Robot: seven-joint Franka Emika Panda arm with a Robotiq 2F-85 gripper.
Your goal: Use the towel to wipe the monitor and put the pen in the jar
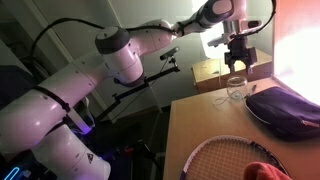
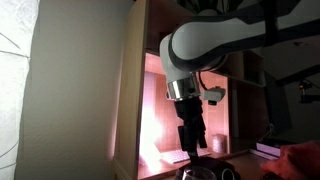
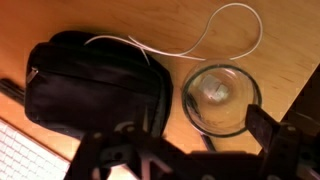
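A: What takes up the most room?

B: The white arm point(image 1: 120, 55); it stretches out across the scene towards the jar point(image 1: 235, 88); next the glowing monitor point(image 1: 300, 40), which stands past the jar in an exterior view; then the wooden worktop point(image 1: 195, 125) that carries the jar.

A: And lying on the worktop?

B: A racket point(image 1: 225, 155), its head flat, well apart from the jar on the side away from the monitor; a dark pouch point(image 3: 95, 85) just beside the jar, with a thin strip of wood between them in the wrist view.

A: The towel?

B: The towel point(image 1: 263, 172) is an orange heap at the rim of the racket head, well apart from the jar; whether it touches the racket I cannot tell.

A: What is the claw doing?

B: The claw point(image 1: 237, 60) hangs above the jar, clear of its rim; its fingers are spread as wide as they go, with nothing between them.

A: The jar itself?

B: Upright, round, clear glass; the wrist view looks straight down its mouth.

A: Anything smaller?

B: A thin white cable point(image 3: 205, 40); it loops on the worktop just beside the jar; one end runs to the pouch.
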